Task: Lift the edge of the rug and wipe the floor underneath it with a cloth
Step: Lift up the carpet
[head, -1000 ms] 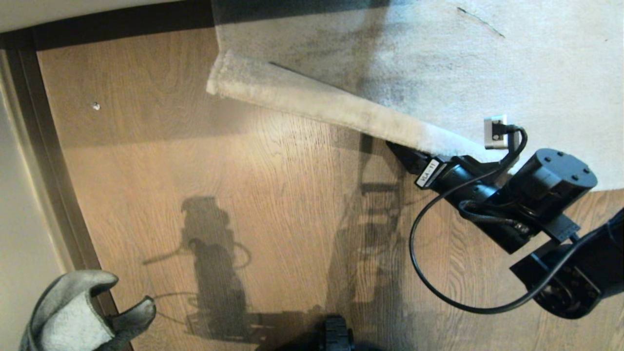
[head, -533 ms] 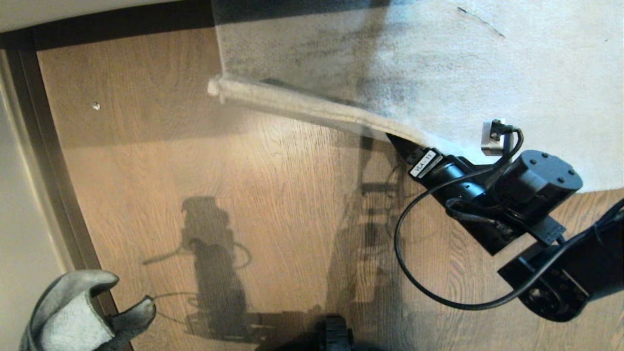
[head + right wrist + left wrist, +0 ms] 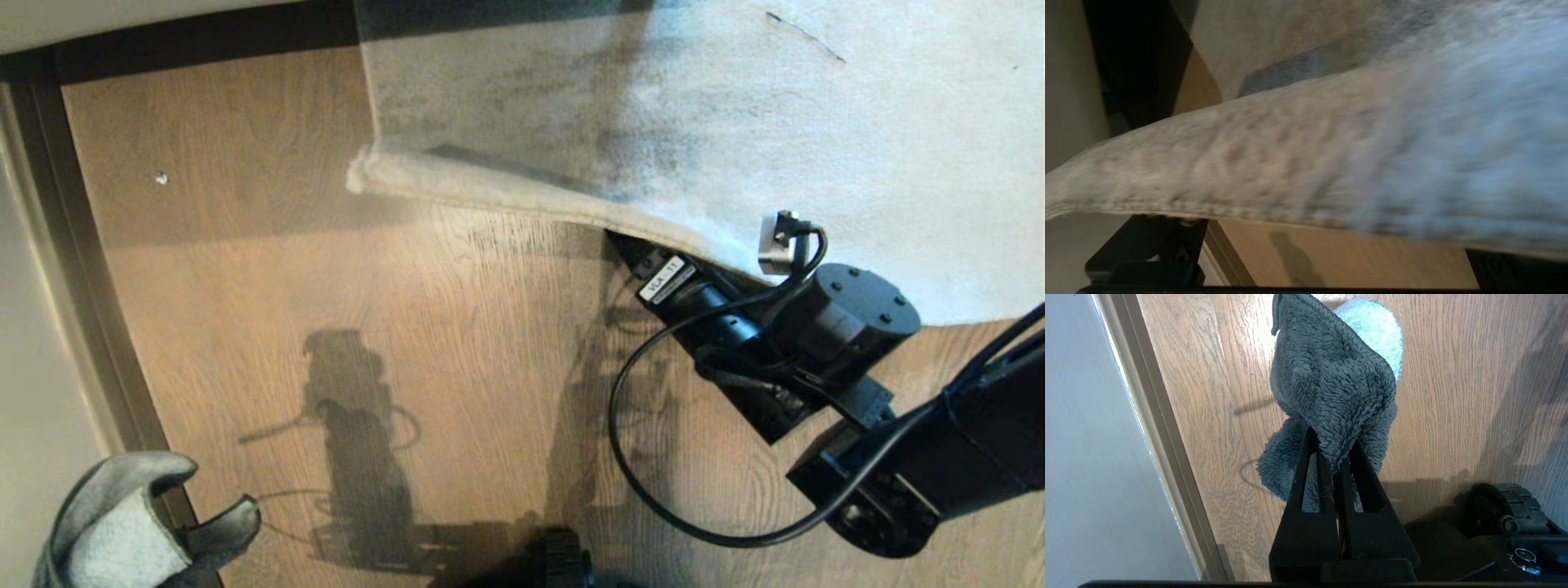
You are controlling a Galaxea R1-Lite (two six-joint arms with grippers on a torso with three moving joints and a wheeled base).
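The pale grey rug point(image 3: 816, 122) lies at the top right, and its rug edge point(image 3: 506, 192) is raised off the brown wood floor point(image 3: 408, 310) near its corner point(image 3: 359, 167). My right gripper point(image 3: 633, 249) reaches under that edge, its tips hidden by the rug. In the right wrist view the rug edge point(image 3: 1249, 171) lies across the right gripper point(image 3: 1316, 241), whose fingers point(image 3: 1147, 241) stand wide apart, open. My left gripper point(image 3: 1331, 457) stays parked at the lower left, shut on the fuzzy grey cloth point(image 3: 1331, 375), which also shows in the head view as the cloth point(image 3: 114, 523).
A dark skirting strip point(image 3: 73, 269) and a pale wall run along the left and the back. A small white speck point(image 3: 161, 177) lies on the floor at the left. My base wheel point(image 3: 563, 563) shows at the bottom. The right arm's black cable point(image 3: 637, 457) loops over the floor.
My right arm has slid left along the rug edge. The raised fold of the rug has dropped lower and looks narrower. The left arm has not moved.
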